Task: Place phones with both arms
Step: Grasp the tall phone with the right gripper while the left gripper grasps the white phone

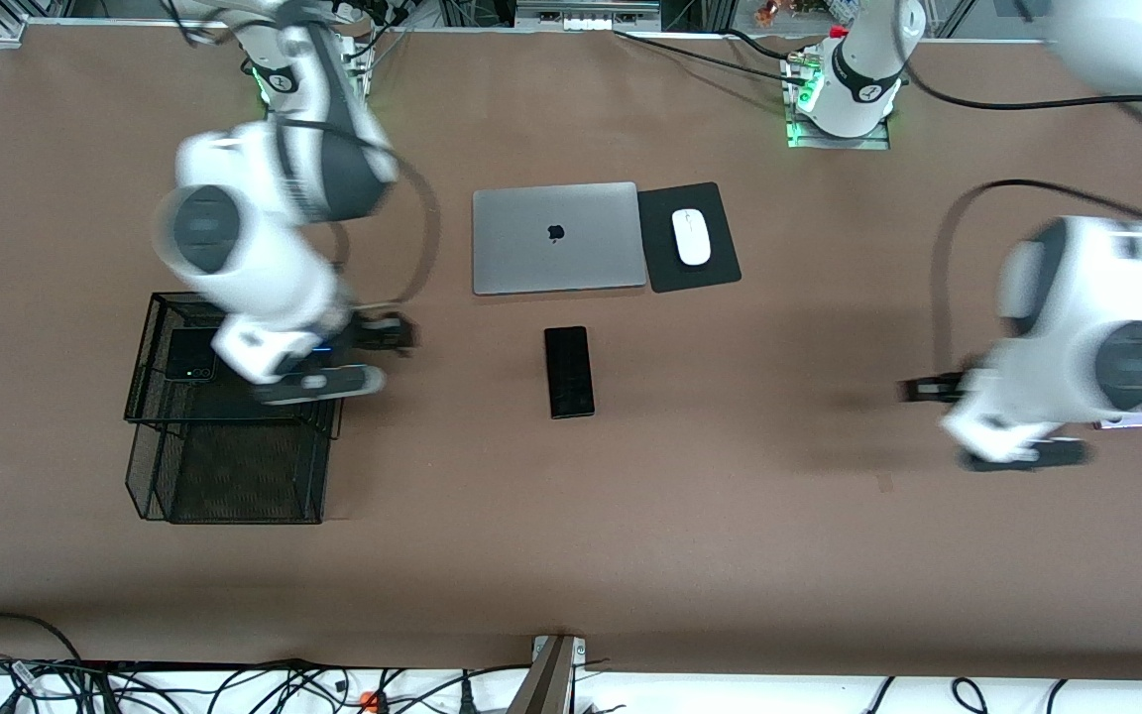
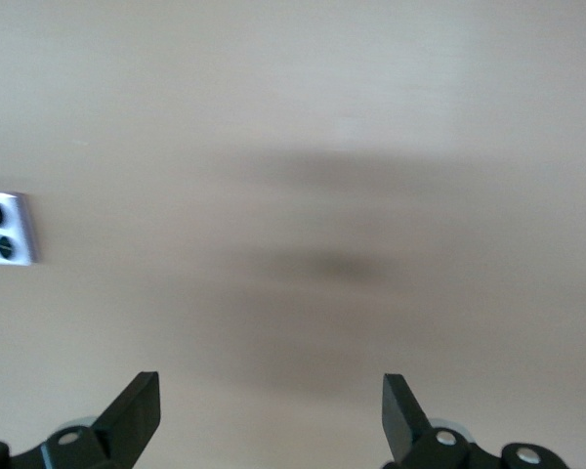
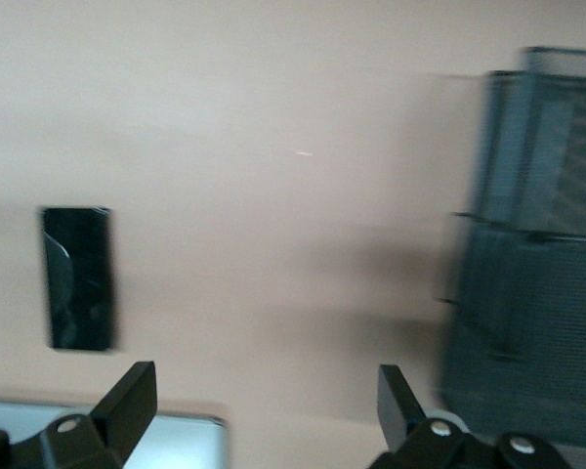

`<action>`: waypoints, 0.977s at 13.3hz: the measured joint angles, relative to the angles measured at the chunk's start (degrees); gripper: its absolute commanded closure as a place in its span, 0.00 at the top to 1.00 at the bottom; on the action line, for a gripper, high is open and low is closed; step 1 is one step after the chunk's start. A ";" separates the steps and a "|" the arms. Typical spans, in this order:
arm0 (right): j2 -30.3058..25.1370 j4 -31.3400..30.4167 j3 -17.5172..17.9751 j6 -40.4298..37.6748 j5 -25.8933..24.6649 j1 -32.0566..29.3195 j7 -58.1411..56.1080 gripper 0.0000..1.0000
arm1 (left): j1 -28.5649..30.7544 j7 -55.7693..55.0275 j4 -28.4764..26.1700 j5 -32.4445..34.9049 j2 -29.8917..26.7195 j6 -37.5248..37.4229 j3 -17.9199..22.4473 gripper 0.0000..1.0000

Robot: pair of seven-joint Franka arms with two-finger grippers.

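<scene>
A long slim black phone (image 1: 569, 372) (image 3: 78, 278) lies flat mid-table, nearer the front camera than the laptop. A small squarish black phone (image 1: 189, 355) rests in the upper tier of the black mesh rack (image 1: 234, 476) (image 3: 527, 293). A lilac-white phone (image 2: 5, 228) with two black circles lies at the left arm's end of the table, mostly covered by that arm (image 1: 1121, 420). My right gripper (image 1: 395, 334) (image 3: 267, 401) hangs open and empty over bare table between the rack and the slim phone. My left gripper (image 1: 926, 390) (image 2: 272, 410) is open and empty over bare table.
A shut silver laptop (image 1: 556, 238) (image 3: 166, 442) lies toward the robots' bases, with a white mouse (image 1: 691, 236) on a black pad (image 1: 720, 268) beside it. Cables run along the table edge nearest the front camera.
</scene>
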 measured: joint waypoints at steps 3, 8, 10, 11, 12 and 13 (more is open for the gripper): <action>7.07 5.04 4.65 4.42 -0.02 4.32 13.18 1.00 | 8.29 8.30 -0.04 2.67 -0.82 0.21 -0.07 1.00; 17.00 8.35 4.85 13.47 -0.09 12.67 21.30 1.00 | 20.47 20.45 -2.48 2.76 1.63 10.73 -0.04 1.00; 19.94 8.37 4.82 16.19 -0.16 13.18 21.25 1.00 | 24.20 21.25 -3.09 2.76 5.00 17.33 -0.07 1.00; 21.16 8.32 4.71 17.55 -0.32 13.14 20.69 1.00 | 25.62 21.47 -3.19 2.76 6.75 19.45 -0.10 1.00; 22.19 8.23 4.56 18.75 -0.38 13.08 19.21 1.00 | 26.60 21.71 -3.19 2.76 8.12 20.69 -0.10 1.00; 23.05 8.14 4.54 19.82 -0.39 12.98 17.78 1.00 | 27.14 22.39 -3.16 2.76 8.99 21.65 -0.12 1.00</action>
